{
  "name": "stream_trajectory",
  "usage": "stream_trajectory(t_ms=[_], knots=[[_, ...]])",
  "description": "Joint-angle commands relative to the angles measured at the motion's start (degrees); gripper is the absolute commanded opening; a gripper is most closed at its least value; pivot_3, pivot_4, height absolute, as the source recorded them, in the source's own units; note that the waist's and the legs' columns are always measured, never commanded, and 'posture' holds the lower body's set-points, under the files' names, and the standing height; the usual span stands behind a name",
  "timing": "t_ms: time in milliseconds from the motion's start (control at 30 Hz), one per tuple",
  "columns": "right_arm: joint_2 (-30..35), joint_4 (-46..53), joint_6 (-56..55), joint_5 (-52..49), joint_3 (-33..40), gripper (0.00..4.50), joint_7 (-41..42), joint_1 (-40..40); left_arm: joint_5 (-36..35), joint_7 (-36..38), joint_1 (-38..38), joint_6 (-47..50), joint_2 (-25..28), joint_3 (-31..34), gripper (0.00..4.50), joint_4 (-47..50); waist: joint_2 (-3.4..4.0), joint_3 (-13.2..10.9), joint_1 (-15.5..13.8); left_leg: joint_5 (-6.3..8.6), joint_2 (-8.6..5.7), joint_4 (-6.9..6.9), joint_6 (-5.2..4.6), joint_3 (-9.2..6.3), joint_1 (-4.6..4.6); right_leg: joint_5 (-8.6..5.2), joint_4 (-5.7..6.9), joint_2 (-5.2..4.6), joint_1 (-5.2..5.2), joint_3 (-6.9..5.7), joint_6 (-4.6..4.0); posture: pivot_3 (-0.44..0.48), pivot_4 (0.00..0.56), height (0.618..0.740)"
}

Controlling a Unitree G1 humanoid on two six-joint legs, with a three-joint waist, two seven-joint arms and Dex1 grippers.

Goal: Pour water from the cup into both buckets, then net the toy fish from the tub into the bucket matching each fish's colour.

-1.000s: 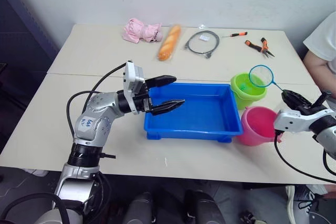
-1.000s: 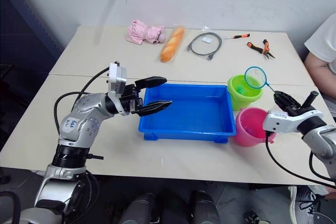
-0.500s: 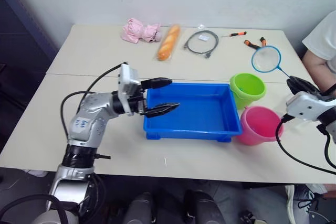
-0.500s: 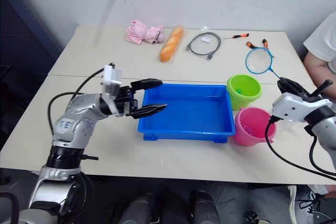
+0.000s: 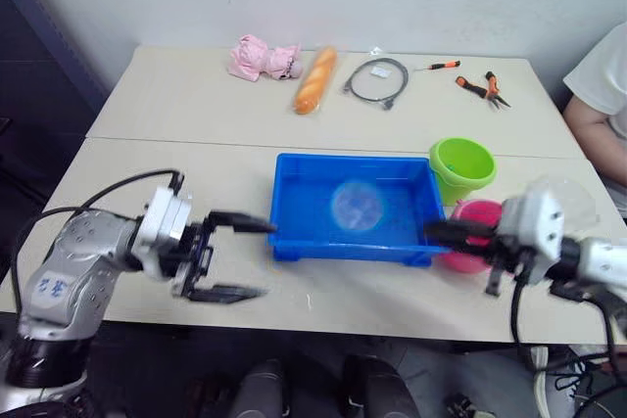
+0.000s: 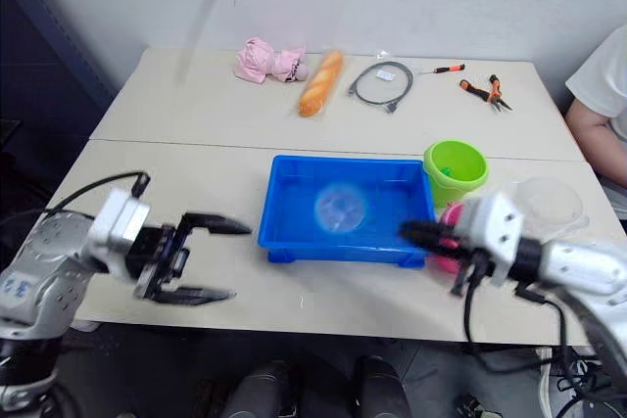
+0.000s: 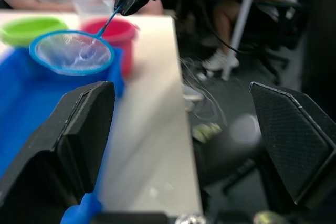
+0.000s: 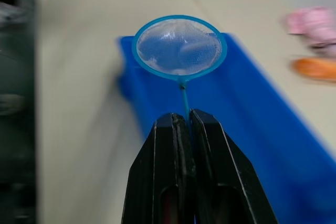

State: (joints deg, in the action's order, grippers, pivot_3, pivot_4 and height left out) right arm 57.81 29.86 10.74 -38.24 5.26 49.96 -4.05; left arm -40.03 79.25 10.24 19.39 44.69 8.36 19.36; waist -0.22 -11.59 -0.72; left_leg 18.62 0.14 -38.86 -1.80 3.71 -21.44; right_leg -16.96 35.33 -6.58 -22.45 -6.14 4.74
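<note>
- Both arms have moved in half a second — the left gripper [image 5: 227, 259] has pulled back off the tub's left rim and now hangs over the near-left table edge, its two fingers spread wide with nothing between them.
- Left of centre at the far side, the pink cloth toy [image 5: 263, 55], the bread roll [image 5: 315, 78] and the grey cable [image 5: 376, 78] lie as they did a second ago.
- At the centre, the tub [image 5: 294, 242] sits as before; the net [image 8: 179, 46] has swung from high over the green bucket down and leftward, so its hoop now hovers over the middle of the tub, apart from the rim.
- No fish can be made out in the tub, blurred as it is under the hoop.
- Right of the tub, the green bucket [image 5: 461, 166] stands far and the pink bucket [image 5: 477, 214] near, partly behind the arm; something small lies in the green one in the right eye view, too small to name.
- Further right, the right gripper [image 8: 181, 129] is clamped tight on the net's thin handle, reaching leftward past the pink bucket; the cup [image 6: 544, 201] is a clear shape just behind it.
- My reading — the scooping is over and the net is being carried across the tub to be put down.
</note>
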Motion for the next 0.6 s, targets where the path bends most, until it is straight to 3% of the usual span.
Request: stream_trajectory(t_ms=[33,233,400,567,600], knots=[[-1.96,1.70,-0.10,3.72,-4.62,0.00,2.86,-2.06,1.20,3.13,-2.64,-3.89,1.66,0.09,4.39,3.35,0.01,-0.01,-0.43,0.02,-0.01,-0.01,-0.01,0.00,-0.01,0.00,0.00,-0.02,0.00,0.00,0.00,0.000,0.150,0.740],[-10.11,-12.62,-9.10,17.88,-15.22,0.00,5.71,-2.09,2.84,3.85,-7.77,-4.39,4.30,-1.20,4.39,5.51,0.04,-0.01,-0.48,0.07,-0.02,0.00,-0.03,0.03,-0.02,-0.01,-0.10,-0.03,-0.01,0.00,-0.02,0.000,0.150,0.740],[-16.58,-21.78,-13.91,24.78,-18.89,0.00,5.20,3.29,4.06,3.60,-10.44,-5.10,6.22,-0.43,4.39,4.55,0.06,-0.02,0.34,0.06,0.01,0.00,-0.01,0.05,0.00,-0.03,0.01,-0.01,-0.04,-0.01,-0.05,0.000,0.150,0.740],[-19.15,-24.88,-13.40,26.32,-19.76,0.00,6.28,4.84,3.29,2.70,-10.85,-4.22,7.21,0.13,4.39,5.04,0.09,-0.03,0.58,0.07,0.00,0.07,0.04,-0.01,0.01,-0.05,0.06,-0.02,-0.06,-0.06,-0.09,0.000,0.150,0.740],[-19.15,-24.81,-13.38,26.31,-19.95,0.88,6.95,4.87,3.25,2.60,-10.82,-4.06,7.34,0.23,4.50,5.02,0.09,-0.03,0.60,0.08,0.00,0.07,0.04,-0.02,0.01,-0.05,0.06,-0.02,-0.06,-0.07,-0.09,0.000,0.150,0.740]])
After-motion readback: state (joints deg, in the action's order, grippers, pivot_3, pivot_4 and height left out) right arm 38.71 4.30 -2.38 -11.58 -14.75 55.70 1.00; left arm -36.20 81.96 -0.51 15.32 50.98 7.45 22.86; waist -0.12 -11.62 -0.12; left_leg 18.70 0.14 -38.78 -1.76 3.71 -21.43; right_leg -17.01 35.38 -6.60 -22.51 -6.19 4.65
